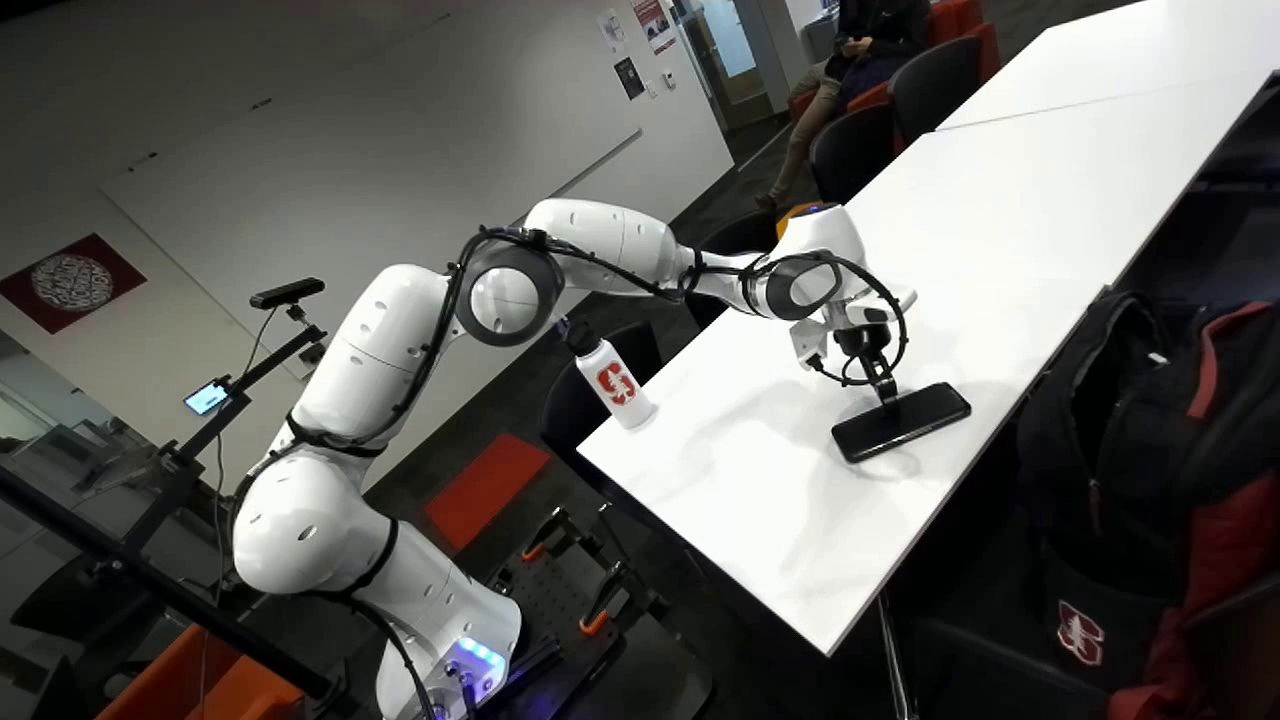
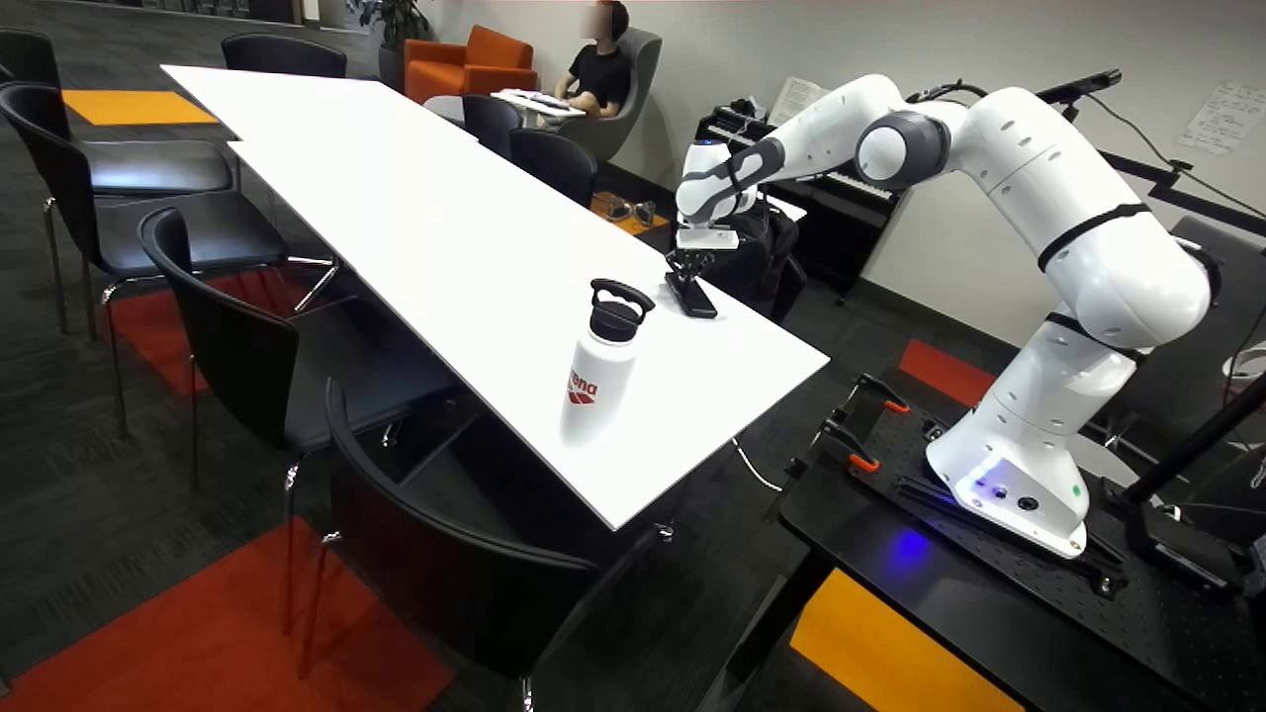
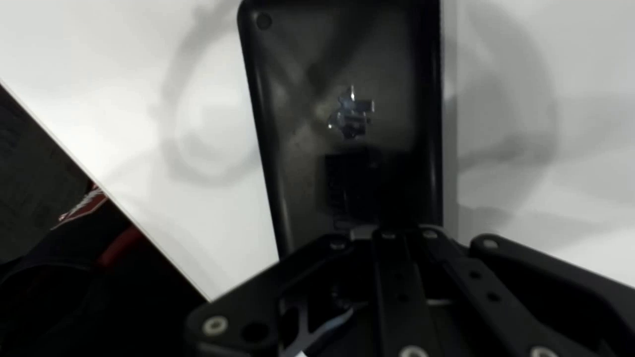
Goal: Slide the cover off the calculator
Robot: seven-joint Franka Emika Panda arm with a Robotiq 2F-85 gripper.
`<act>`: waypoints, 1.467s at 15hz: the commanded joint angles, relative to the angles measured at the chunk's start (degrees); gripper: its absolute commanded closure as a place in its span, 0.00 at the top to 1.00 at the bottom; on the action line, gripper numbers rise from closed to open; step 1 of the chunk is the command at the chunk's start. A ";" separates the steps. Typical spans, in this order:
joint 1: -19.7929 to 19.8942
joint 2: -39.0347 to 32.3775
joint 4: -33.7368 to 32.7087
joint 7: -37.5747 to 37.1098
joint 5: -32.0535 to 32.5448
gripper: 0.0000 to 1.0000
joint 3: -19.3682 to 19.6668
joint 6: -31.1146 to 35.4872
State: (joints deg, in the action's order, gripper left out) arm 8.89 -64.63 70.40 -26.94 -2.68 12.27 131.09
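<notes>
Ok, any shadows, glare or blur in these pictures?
In the wrist view, soft looping shadows fall on the white table, grey reflections show on the glossy black cover, and the tool looks slightly out of focus; in an exterior view, glare washes out the table so the white bottle nearly blends in at its base, and the seated person has a blurred face.

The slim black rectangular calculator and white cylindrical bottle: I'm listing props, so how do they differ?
The slim black rectangular calculator lies flat; the white cylindrical bottle stands upright. The calculator looks dark throughout; the bottle carries red markings. Both rest on the white table.
</notes>
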 commanded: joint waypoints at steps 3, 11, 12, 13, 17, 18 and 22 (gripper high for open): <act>-0.87 -0.29 -0.46 3.09 0.17 0.00 -0.86 -8.00; -1.69 1.76 2.69 7.38 -0.54 0.00 -3.41 -12.45; -2.23 2.88 4.43 5.84 -0.61 0.00 -3.02 -10.11; -2.45 4.58 6.80 4.74 -0.83 0.00 -2.86 -7.05; -1.60 9.58 13.18 2.77 -2.57 0.00 -1.77 0.75; -1.46 10.24 14.17 2.03 -3.17 0.00 -1.29 2.63; -0.51 8.91 12.07 -0.54 -4.96 0.00 0.10 2.75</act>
State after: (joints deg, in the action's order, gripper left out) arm 8.14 -57.23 80.46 -25.45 -6.26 11.82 132.82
